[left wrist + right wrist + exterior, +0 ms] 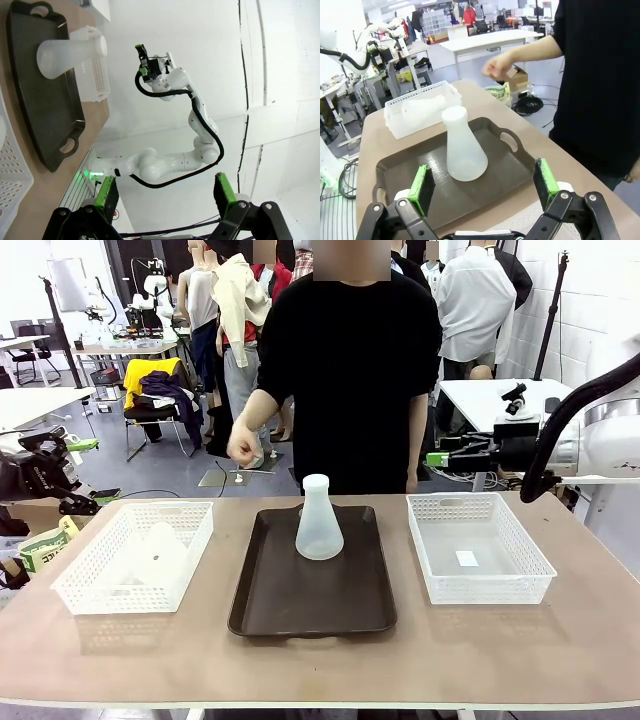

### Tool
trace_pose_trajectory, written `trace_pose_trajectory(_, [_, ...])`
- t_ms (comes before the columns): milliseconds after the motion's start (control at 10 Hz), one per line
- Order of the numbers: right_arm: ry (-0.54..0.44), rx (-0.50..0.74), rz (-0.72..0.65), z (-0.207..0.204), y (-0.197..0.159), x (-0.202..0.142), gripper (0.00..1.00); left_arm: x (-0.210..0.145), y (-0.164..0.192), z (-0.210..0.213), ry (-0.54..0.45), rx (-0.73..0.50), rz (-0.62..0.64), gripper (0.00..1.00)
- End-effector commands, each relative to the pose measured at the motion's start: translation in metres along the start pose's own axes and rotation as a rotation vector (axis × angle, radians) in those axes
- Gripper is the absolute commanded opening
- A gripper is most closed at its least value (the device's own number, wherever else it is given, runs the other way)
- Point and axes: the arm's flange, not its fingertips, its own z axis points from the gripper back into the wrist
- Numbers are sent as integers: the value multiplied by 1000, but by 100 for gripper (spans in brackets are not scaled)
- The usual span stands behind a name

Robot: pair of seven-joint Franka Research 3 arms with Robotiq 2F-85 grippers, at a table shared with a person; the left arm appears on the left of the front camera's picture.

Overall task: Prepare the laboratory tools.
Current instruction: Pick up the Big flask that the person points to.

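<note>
Both my claws are wide open, gripping nothing and touching nothing.

Left claw (166, 194): green pads (107, 192) are spread apart at the bottom of its wrist view, with empty space between them. It is off the counter (500, 650) edge. The tray and flask sit in the upper left of that view, well apart from it.

Right claw (484, 185): jaws at full spread at the bottom of its wrist view, hovering to the right of the brown tray (405, 170). The flask shows between the pads but farther off, with no contact.

Flask one (319, 525): upright on the tray, at frame centre in the front view, toward the tray's far half.

Flask two (160, 550): inside the white basket (130, 600) at left of the front frame. It is lying on its side.

The second basket (480, 590), at right of frame, holds a small white slip.

The person's hand (243, 447) is raised above the counter's far edge, left of centre, clear of everything.
</note>
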Motion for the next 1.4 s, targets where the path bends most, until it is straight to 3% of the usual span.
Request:
trace_pose_trajectory(0, [2,0,0,1,1,2,100,0,-2,0,4,-5,-8,100])
trace_pose_trajectory(1300, [2,0,0,1,1,2,100,0,0,0,0,0,0,100])
